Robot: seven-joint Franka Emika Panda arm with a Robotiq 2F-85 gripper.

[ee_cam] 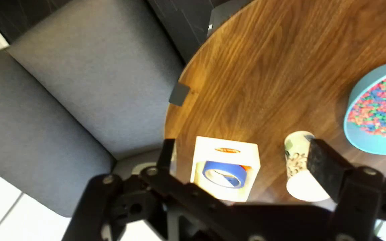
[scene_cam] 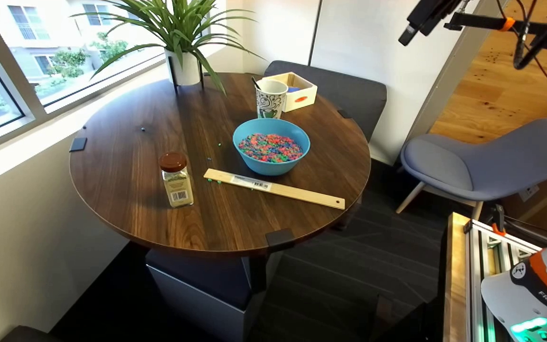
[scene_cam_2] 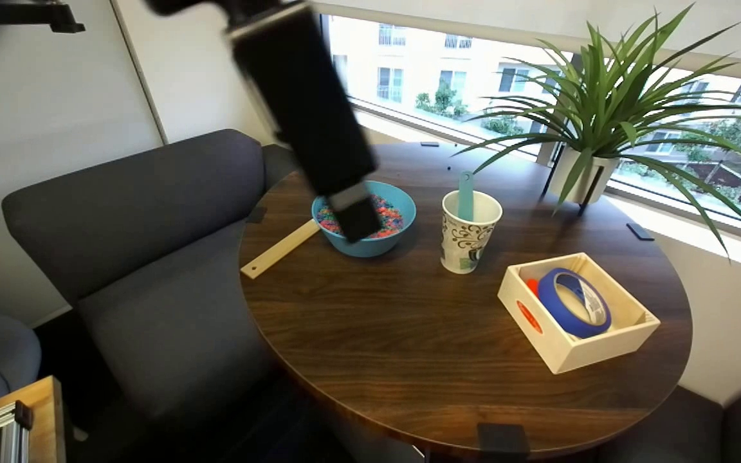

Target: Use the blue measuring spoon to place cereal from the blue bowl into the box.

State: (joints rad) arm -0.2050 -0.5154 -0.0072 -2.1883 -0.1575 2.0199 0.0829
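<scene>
The claw (ee_cam: pixel 241 147) is spread wide. In an exterior view, the blue bowl (scene_cam_2: pixel 383 245) of cereal (scene_cam_2: pixel 390 215) has a paper cup (scene_cam_2: pixel 464 247) at its 3 o'clock, with the blue measuring spoon's (scene_cam_2: pixel 466 199) handle poking up from it, and the wooden box (scene_cam_2: pixel 602 350) at 4 o'clock, holding blue tape (scene_cam_2: pixel 554 305). In an exterior view, the arm (scene_cam: pixel 534 294) says "FRANKA", and the glass jar (scene_cam: pixel 176 186) at the bowl's 8 o'clock and wooden stick (scene_cam: pixel 302 194) at 6 o'clock wear labels (scene_cam: pixel 250 183) too small to read.
</scene>
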